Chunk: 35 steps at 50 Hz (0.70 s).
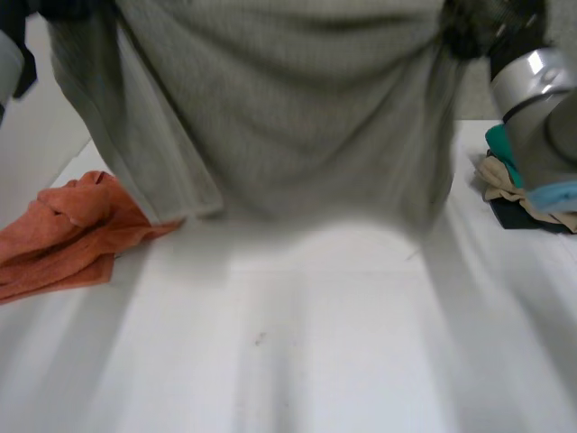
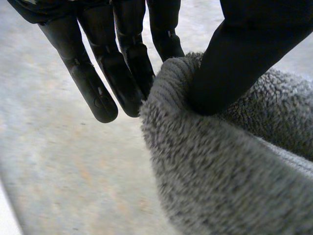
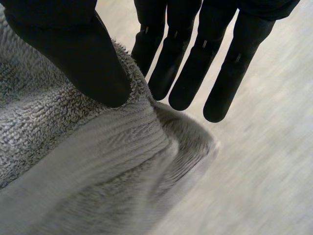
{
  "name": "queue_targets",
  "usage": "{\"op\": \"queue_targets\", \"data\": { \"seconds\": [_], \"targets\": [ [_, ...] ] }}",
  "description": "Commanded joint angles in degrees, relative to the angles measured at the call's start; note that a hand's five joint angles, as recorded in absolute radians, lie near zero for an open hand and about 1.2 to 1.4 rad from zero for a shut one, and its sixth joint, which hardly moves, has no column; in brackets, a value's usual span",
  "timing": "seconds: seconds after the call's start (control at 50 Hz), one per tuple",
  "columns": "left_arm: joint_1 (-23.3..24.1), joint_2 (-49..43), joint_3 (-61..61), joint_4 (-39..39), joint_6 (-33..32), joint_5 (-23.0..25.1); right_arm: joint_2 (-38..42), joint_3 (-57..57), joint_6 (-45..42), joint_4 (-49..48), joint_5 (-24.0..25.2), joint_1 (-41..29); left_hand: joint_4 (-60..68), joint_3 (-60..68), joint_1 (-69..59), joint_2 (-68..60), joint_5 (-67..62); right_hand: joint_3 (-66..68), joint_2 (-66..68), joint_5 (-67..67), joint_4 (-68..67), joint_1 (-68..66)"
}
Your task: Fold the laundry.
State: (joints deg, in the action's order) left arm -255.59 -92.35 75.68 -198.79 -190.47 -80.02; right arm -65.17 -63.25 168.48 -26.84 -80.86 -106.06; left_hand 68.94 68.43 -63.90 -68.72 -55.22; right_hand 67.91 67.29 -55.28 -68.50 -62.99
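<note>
A grey terry towel (image 1: 288, 108) hangs spread in the air above the white table (image 1: 315, 352), its lower edge just over the tabletop. My left hand (image 1: 77, 9) is at its upper left corner and my right hand (image 1: 478, 27) at its upper right corner. In the left wrist view, the left hand (image 2: 122, 63) pinches the towel's hem (image 2: 234, 171) between thumb and straight fingers. Seen from the right wrist, the right hand (image 3: 73, 54) pinches the towel's edge (image 3: 73, 161) the same way, thumb on top.
A crumpled orange cloth (image 1: 63, 234) lies at the table's left edge, partly behind the towel. A small pile of teal, beige and dark clothes (image 1: 505, 180) sits at the far right, beside my right arm (image 1: 541, 99).
</note>
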Motion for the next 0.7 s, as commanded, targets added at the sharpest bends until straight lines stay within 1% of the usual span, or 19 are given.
{"op": "queue_targets", "data": {
  "seconds": [0.02, 0.08, 0.14, 0.24, 0.26, 0.32, 0.36, 0.4, 0.42, 0.46, 0.48, 0.54, 0.56, 0.62, 0.64, 0.66, 0.7],
  "targets": [
    [0.35, -4.5, -6.87, -2.39, 0.18, -4.26, -4.08, -1.95, -0.78, -0.68, 1.4, 0.94, 11.06, 11.57, -16.1, -11.28, -14.78, 12.09, 12.71, -14.72, -11.5, -17.01],
    [0.97, -4.5, -4.77, -2.56, 0.18, -4.7, -4.61, -4.5, -1.22, 0.64, 1.94, 1.56, 11.06, 11.57, -16.1, -11.28, -14.78, 12.09, 12.71, -14.72, -11.5, -17.01],
    [1.67, -4.15, 0.68, -2.3, -0.26, -4.44, -6.19, -9.59, -1.66, 1.61, 2.37, 2.18, 11.06, 11.57, -16.1, -11.28, -14.78, 12.09, 12.71, -14.72, -11.5, -17.01],
    [1.94, -2.57, 13.77, -2.48, -0.69, -4.26, -7.52, -19.17, -3.94, 2.05, 5.44, 3.32, 11.06, 11.57, -16.1, -11.28, -14.78, 12.09, 12.71, -14.72, -11.5, -17.01],
    [2.03, -2.48, 18.49, -2.65, -1.13, -4.26, -7.08, -22.67, -5.25, 2.23, 7.19, 3.41, 11.06, 11.57, -16.1, -11.28, -14.78, 12.09, 12.71, -14.72, -11.5, -17.01],
    [2.55, -3.27, 24.76, -3.61, -2.1, -4.0, -5.33, -27.17, -7.98, 2.41, 10.01, 3.32, 11.06, 11.57, -16.1, -11.28, -14.78, 12.09, 12.71, -14.72, -11.5, -17.01],
    [3.17, -5.9, 29.68, -5.37, -3.42, -4.09, -2.52, -30.6, -11.93, 2.76, 11.95, 3.5, 11.06, 11.57, -16.1, -11.28, -14.78, 12.09, 12.71, -14.72, -11.5, -17.01],
    [3.61, -7.92, 31.97, -6.34, -4.56, -4.17, -0.5, -31.84, -14.83, 3.46, 12.39, 3.41, 11.06, 11.57, -16.1, -11.28, -14.78, 12.09, 12.71, -14.72, -11.5, -17.01],
    [4.04, -9.5, 33.46, -6.52, -5.96, -4.18, 0.99, -32.63, -17.8, 4.94, 12.05, 3.5, 11.06, 11.57, -16.1, -11.28, -14.78, 12.09, 12.71, -14.72, -11.5, -17.01],
    [4.49, -10.74, 34.53, -5.56, -7.89, -4.61, 2.15, -32.9, -20.37, 6.88, 11.43, 3.58, 11.06, 11.57, -16.1, -11.28, -14.78, 12.09, 12.71, -14.72, -11.5, -17.01],
    [5.18, -11.35, 35.14, -3.46, -10.08, -5.14, 2.41, -32.99, -22.04, 8.63, 10.82, 3.67, 10.24, 10.75, -15.28, -10.47, -13.97, 12.09, 12.71, -14.72, -11.5, -17.01],
    [6.33, -10.49, 34.62, 0.94, -13.52, -6.54, 2.33, -33.07, -22.14, 10.4, 10.29, 4.02, -1.83, -1.32, -3.21, 1.61, -1.89, 12.09, 12.71, -14.72, -11.5, -17.01],
    [6.77, -8.91, 33.75, 4.0, -15.18, -7.85, 2.24, -33.33, -21.88, 10.58, 10.29, 4.2, -12.87, -12.36, 7.83, 12.64, 9.14, 12.09, 12.71, -14.72, -11.5, -17.01],
    [7.47, -6.1, 31.46, 8.32, -16.43, -9.45, 1.8, -33.86, -21.88, 10.58, 10.29, 4.2, -38.79, -38.28, 33.75, 38.57, 35.07, 12.09, 12.71, -14.72, -11.5, -17.01],
    [7.82, -4.69, 29.63, 11.29, -16.52, -10.06, 1.19, -34.47, -21.88, 10.49, 10.29, 4.2, -53.7, -53.19, 48.66, 53.48, 49.98, 12.09, 12.71, -14.72, -11.5, -17.01],
    [8.18, -3.98, 28.57, 13.24, -16.43, -10.24, 0.92, -34.65, -21.96, 10.41, 10.29, 4.11, -58.35, -57.84, 53.31, 58.12, 54.62, 12.09, 12.71, -14.72, -11.5, -17.01],
    [8.62, -3.28, 26.2, 16.84, -16.34, -10.59, -0.13, -35.44, -21.7, 10.06, 10.29, 4.11, -58.94, -58.43, 53.9, 58.72, 55.22, 12.09, 12.71, -14.72, -11.5, -17.01]
  ]
}}
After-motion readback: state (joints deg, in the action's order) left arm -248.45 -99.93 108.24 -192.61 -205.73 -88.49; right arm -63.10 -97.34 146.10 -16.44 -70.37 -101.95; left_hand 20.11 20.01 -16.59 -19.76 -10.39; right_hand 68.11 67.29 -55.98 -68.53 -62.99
